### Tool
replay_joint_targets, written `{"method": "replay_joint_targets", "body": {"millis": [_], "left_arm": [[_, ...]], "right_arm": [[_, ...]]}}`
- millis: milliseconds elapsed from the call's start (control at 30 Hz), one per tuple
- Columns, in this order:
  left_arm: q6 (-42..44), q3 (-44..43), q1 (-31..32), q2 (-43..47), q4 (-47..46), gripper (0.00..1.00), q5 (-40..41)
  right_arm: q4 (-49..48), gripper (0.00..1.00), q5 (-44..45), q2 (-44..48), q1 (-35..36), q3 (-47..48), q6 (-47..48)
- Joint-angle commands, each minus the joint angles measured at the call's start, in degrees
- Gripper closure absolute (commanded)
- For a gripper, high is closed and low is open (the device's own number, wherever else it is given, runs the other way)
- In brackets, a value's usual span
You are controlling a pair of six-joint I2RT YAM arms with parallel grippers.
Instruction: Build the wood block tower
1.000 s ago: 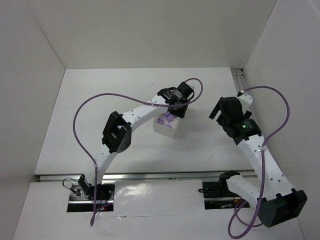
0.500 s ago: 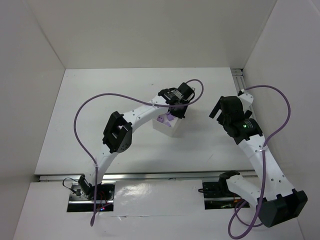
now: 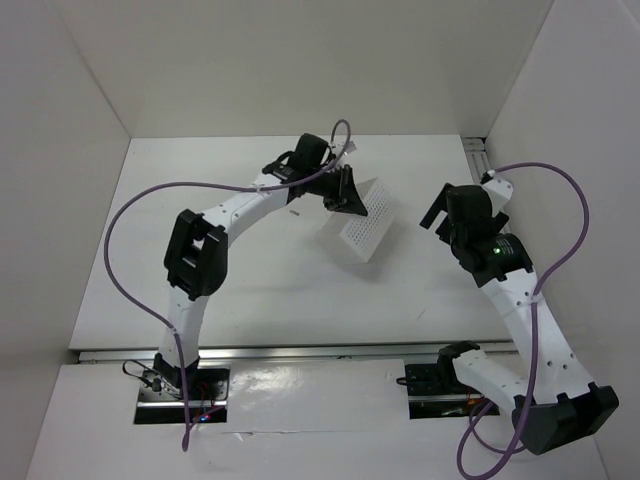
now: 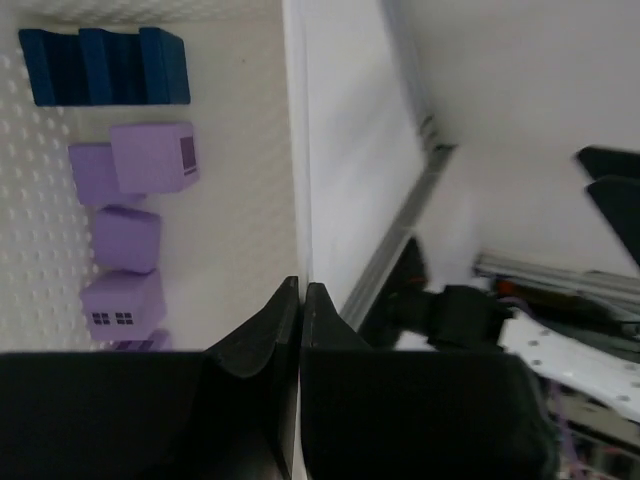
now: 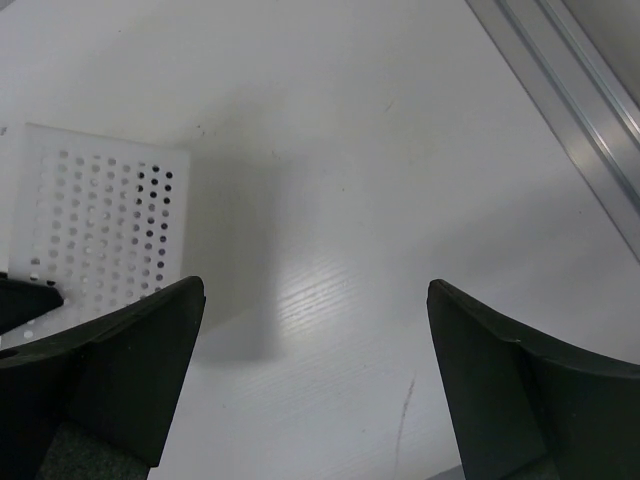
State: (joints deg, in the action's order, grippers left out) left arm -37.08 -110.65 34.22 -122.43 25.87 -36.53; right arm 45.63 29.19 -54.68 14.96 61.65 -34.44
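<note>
My left gripper is shut on the thin side wall of the translucent white box, which hangs tipped above the table with its perforated bottom facing the top camera. Inside the box, the left wrist view shows a dark blue block and light purple blocks lying against the dotted floor. My left gripper is at the box's far left edge. My right gripper hovers to the right of the box, open and empty. The perforated box shows at its left.
An aluminium rail runs along the table's right edge, also seen as the rail in the right wrist view. White walls enclose the table on three sides. The box casts a shadow on the table below it.
My left gripper closed on the box wall, then lifted the box up and back and tipped it on its side. The right arm hardly moved.
</note>
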Motion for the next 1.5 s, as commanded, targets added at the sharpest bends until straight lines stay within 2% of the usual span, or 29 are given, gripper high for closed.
{"method": "replay_joint_targets", "body": {"millis": [0, 33, 67, 100, 133, 167, 200, 267, 333, 367, 467, 567, 600, 733, 1033, 1467], "left_arm": [[-18.4, 10.7, -2.4, 3.6, -32.4, 1.00, -20.1], [-25.2, 12.8, -3.2, 3.6, -38.1, 1.00, -22.3], [-28.0, 14.3, -3.2, 3.6, -43.0, 1.00, -23.2], [-31.1, 16.3, -3.9, 2.7, -52.0, 1.00, -24.0], [-37.2, 17.3, -4.5, 1.6, -56.6, 1.00, -25.5], [-40.7, 19.6, -4.5, 1.1, -61.9, 1.00, -25.5], [-43.8, 20.5, -5.0, 0.4, -72.8, 1.00, -26.2], [-53.6, 22.4, -5.7, -1.7, -83.6, 1.00, -26.2], [-59.0, 23.6, -5.7, -3.2, -95.5, 1.00, -26.2], [-62.8, 24.1, -5.7, -4.6, -98.3, 1.00, -25.5], [-65.8, 25.0, -6.3, -6.1, -105.7, 1.00, -24.9], [-69.1, 25.0, -6.3, -8.8, -109.1, 1.00, -24.9], [-70.5, 25.0, -6.3, -9.7, -113.7, 1.00, -24.9], [-76.8, 20.1, -6.3, -15.4, -122.4, 1.00, -23.0], [-84.5, 18.8, -6.8, -19.7, -131.1, 1.00, -17.8], [-85.9, 20.4, -6.3, -17.8, -131.6, 1.00, -14.2]], "right_arm": [[0.3, 0.01, -1.1, 0.4, -0.3, 3.2, 0.6], [0.3, 0.01, -1.2, 0.4, -0.3, 3.2, 0.6], [0.3, 0.01, -0.6, 0.4, -0.3, 3.2, 0.6], [0.3, 0.01, -0.6, 0.4, -0.3, 3.7, 0.6], [0.9, 0.01, -0.1, 0.4, -0.3, 3.7, 0.6], [0.9, 0.01, -0.1, 0.4, -0.3, 3.7, 0.6], [0.9, 0.01, -0.1, 0.4, -0.3, 4.3, 0.6], [0.3, 0.01, -1.5, 1.1, -0.3, 4.3, 0.6], [-0.4, 0.01, -2.3, 1.1, -0.3, 4.3, 0.6], [-0.4, 0.01, -2.3, 1.1, -0.3, 4.3, 0.6], [0.2, 0.01, -2.3, 1.1, -0.3, 4.3, 0.1], [-0.4, 0.01, -2.3, 1.7, -0.3, 3.7, 0.1], [-0.4, 0.01, -2.3, 1.7, -0.3, 3.7, 0.1], [-0.4, 0.01, -2.3, 1.7, -0.3, 3.1, 0.1], [0.2, 0.01, -2.3, 1.1, -0.3, 3.1, -0.5], [0.7, 0.01, -1.2, 0.6, -0.3, 3.1, -0.5]]}}
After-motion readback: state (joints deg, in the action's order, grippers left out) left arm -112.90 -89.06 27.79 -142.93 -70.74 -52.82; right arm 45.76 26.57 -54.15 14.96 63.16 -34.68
